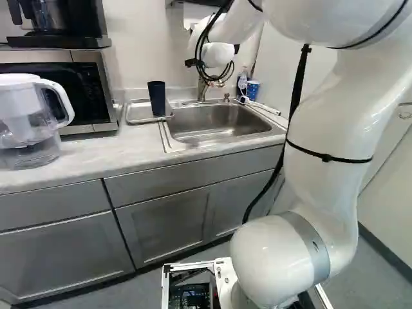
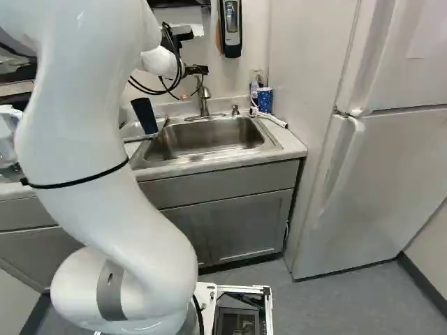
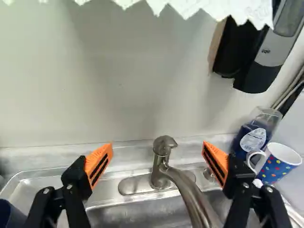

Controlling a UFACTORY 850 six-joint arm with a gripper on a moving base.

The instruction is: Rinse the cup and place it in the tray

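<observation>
My gripper [image 2: 202, 70] hangs above the faucet in the right base view. The wrist view shows the gripper [image 3: 157, 148] wide open, its orange pads far apart with nothing held. The faucet [image 3: 160, 161] appears between and beyond the fingers, its handle low and its spout running down over the sink. A dark blue cup [image 1: 157, 98] stands on the metal tray [image 1: 132, 116], left of the sink basin [image 1: 219, 122]. Only part of that cup [image 3: 9, 216] shows in the wrist view, beside one finger. A blue dotted mug [image 3: 278, 166] is beyond the other finger.
A bottle [image 3: 254, 135] stands beside the mug, near a white cord on the counter. A soap dispenser [image 2: 230, 28] hangs on the wall. The pitcher [image 1: 29, 119] and microwave [image 1: 84, 90] are at the left; a fridge [image 2: 391, 174] stands right of the sink.
</observation>
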